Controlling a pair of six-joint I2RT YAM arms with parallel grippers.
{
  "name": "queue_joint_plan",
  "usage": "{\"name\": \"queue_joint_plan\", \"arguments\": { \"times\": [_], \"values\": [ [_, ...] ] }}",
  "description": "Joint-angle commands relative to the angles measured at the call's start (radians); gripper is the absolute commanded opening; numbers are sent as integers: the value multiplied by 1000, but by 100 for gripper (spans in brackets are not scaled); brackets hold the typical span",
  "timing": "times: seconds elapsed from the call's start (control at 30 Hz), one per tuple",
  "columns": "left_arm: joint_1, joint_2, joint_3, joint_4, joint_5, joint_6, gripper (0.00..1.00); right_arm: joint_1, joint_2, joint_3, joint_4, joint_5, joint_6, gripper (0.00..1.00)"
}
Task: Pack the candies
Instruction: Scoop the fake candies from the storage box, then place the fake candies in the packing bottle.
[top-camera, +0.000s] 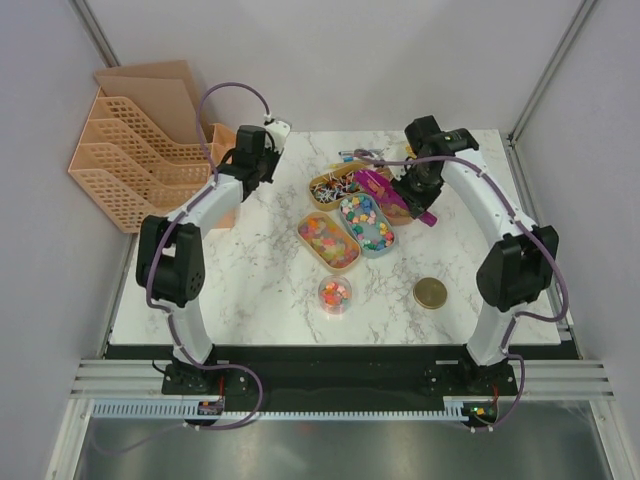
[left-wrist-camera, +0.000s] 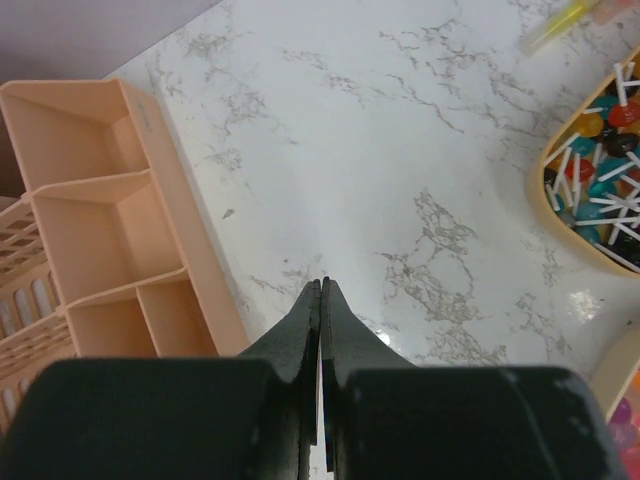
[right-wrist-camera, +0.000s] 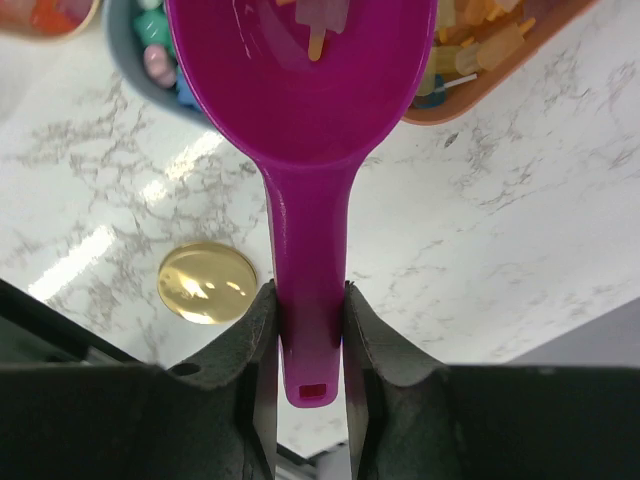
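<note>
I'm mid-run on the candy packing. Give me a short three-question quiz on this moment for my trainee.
1. True or false: the left gripper is shut on a candy.
2. What holds the magenta scoop by its handle? A: the left gripper. B: the right gripper. C: nothing, it lies loose.
3. Fill in: the gold lid is ___ the small round jar.

Key
1. False: its jaws are shut with nothing between them.
2. B.
3. Off: it lies on the table, apart from the jar.
</note>
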Motion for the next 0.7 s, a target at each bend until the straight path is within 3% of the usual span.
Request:
{"name": "queue_joint_plan", "arguments": {
  "times": [0.0,0.23,0.67],
  "values": [
    [31,-53,-29,82,-39,21,2,82,-130,-55,-28,66,-316,0],
    [36,-114,-103,99,-62,-21,2,291,-303,-217,-114,202,-520,0],
    [36,-259,-286,140,-91,-41,2,547,-365,-402,-184,455,-537,0]
  ]
}}
